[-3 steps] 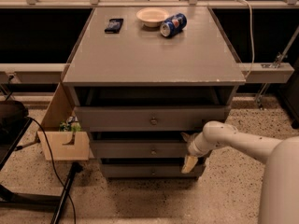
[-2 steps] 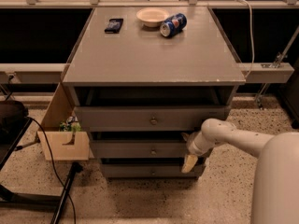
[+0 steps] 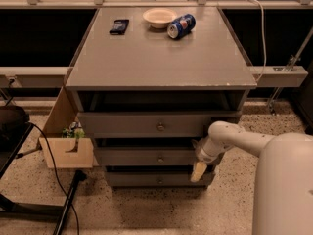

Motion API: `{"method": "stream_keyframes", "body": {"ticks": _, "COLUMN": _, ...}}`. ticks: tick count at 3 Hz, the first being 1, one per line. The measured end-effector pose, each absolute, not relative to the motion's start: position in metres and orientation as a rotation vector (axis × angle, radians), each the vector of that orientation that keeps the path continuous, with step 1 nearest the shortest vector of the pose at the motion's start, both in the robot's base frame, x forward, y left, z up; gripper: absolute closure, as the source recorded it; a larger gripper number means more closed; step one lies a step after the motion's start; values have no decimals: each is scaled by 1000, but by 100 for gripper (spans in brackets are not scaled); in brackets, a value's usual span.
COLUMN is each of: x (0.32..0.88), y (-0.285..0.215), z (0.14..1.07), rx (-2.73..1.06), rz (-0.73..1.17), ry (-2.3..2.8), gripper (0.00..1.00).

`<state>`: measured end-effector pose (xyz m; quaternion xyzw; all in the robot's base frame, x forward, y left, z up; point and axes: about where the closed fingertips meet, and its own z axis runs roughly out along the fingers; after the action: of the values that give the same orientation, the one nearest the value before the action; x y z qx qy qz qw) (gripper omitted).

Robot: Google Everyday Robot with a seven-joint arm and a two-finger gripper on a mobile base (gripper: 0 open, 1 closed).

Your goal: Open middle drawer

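Note:
The grey cabinet has three drawers stacked under its top. The middle drawer is the second one, with a small round knob at its centre. Its front looks pushed in or nearly so. My gripper hangs from the white arm that reaches in from the right. It is at the right end of the middle drawer's front, low against it and overlapping the lowest drawer. It is well to the right of the knob. The uppermost drawer is above.
On the cabinet top lie a dark phone, a pale bowl and a blue can on its side. A wooden box stands left of the cabinet. Cables and a dark chair base lie on the floor at left.
My white arm's bulk at the right has crept a little to the left. The gripper stays at the same spot by the drawer's right end. The drawers have not visibly moved.

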<state>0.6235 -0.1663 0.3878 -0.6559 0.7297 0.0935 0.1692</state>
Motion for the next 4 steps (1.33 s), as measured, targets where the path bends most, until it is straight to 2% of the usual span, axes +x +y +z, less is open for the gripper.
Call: {"method": "stream_keyframes", "body": {"ticks": 4, "x": 590, "y": -175, "z": 390, "rx": -1893, "rz": 330, "ry": 2172, "gripper": 0}}
